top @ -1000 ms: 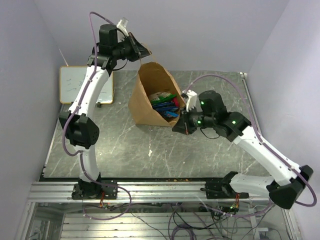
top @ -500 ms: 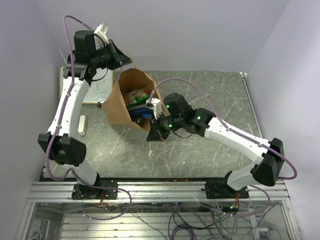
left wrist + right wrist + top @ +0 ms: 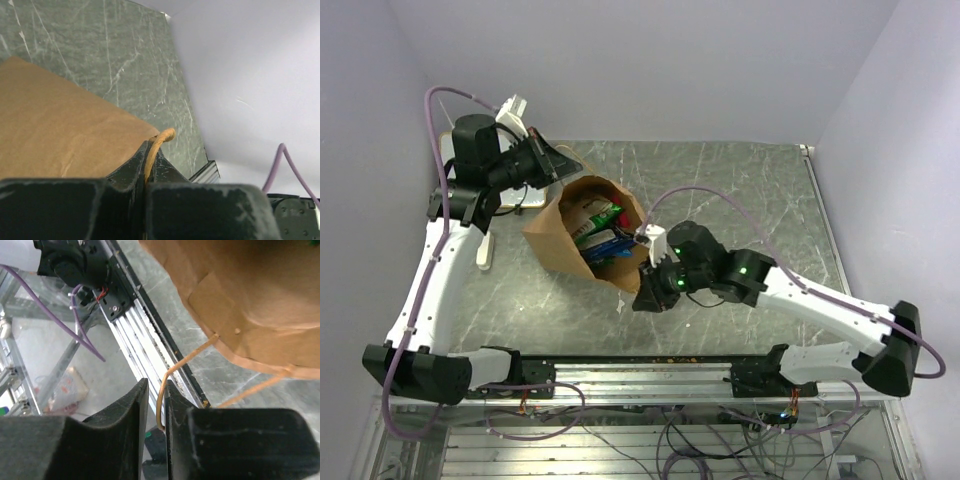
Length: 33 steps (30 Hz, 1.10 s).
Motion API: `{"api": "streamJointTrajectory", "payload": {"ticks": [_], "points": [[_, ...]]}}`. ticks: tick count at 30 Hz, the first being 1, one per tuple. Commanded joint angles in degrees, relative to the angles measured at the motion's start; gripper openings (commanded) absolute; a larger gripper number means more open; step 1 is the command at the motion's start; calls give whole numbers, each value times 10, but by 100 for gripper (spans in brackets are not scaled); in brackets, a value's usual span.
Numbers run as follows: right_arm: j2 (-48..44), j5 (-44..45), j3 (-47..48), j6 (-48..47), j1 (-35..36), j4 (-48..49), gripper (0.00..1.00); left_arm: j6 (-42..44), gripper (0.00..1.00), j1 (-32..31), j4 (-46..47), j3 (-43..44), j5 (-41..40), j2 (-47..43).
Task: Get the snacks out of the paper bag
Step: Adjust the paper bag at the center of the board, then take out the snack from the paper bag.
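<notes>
2 paper bag (image 3: pixel 552 240) handles (image 3: pixel 155 145): left jaws pinch 1, right jaws gape around 1; snacks (image 3: pixel 600 235) illegible.

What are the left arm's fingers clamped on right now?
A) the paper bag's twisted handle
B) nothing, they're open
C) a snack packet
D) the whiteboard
A: in the left wrist view the left gripper is shut, with the twisted handle of the paper bag pinched between its fingers.
</notes>
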Motion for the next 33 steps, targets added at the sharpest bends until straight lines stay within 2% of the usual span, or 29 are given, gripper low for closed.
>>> {"api": "streamJointTrajectory", "payload": {"ticks": [1,6,10,18,24,27,33], "points": [[-60,99,33,19,1,-60,23,-26,7,-13,31,-17,12,-35],[-97,172,84,-1,2,-125,45,-28,7,-18,25,-23,12,-45],[-93,182,104,-53,1,-104,62,-30,7,-19,19,-20,22,-38],[-19,156,129,-231,3,10,62,11,7,-19,-46,26,23,-11],[-20,155,79,-384,4,139,60,14,7,-19,-56,16,35,-14],[-12,131,69,-479,4,160,58,6,7,-19,-45,0,42,-21],[36,130,78,-611,4,166,54,3,7,-19,-42,-4,45,-20]]}}
